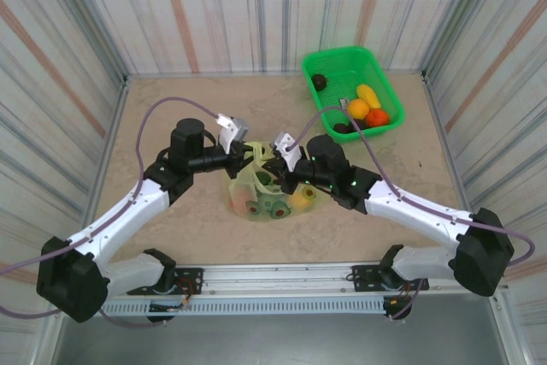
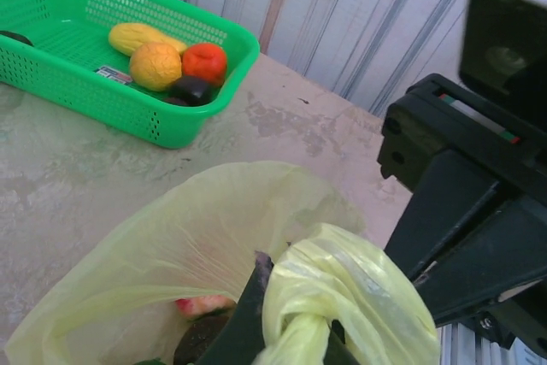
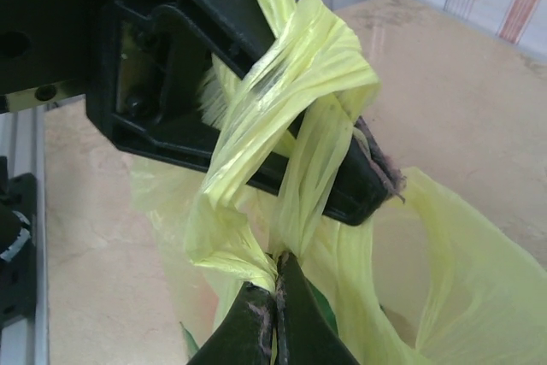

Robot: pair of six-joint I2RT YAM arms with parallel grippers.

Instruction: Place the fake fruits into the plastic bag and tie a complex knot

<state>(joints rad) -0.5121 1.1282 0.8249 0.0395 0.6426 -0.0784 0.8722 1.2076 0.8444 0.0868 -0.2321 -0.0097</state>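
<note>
plastic bag (image 1: 256,204): thin, soft, slippery, light | left end effector (image 2: 286,331): clamped on handle strip (image 3: 282,108) | right end effector (image 3: 275,297): likewise clamped | best hold: strips bunched, near bag mouth

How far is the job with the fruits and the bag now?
Done: some fruits lie inside the plastic bag. In hand: left gripper and right gripper, both shut, hold the twisted handle strips; knot not yet tied. Left: several fruits in the green basket.

Left pincer (image 1: 249,156), right pincer (image 1: 272,160) crowd plastic bag (image 1: 265,201) top; basket (image 1: 342,57) fills far right; left tabletop (image 1: 205,91) free.
</note>
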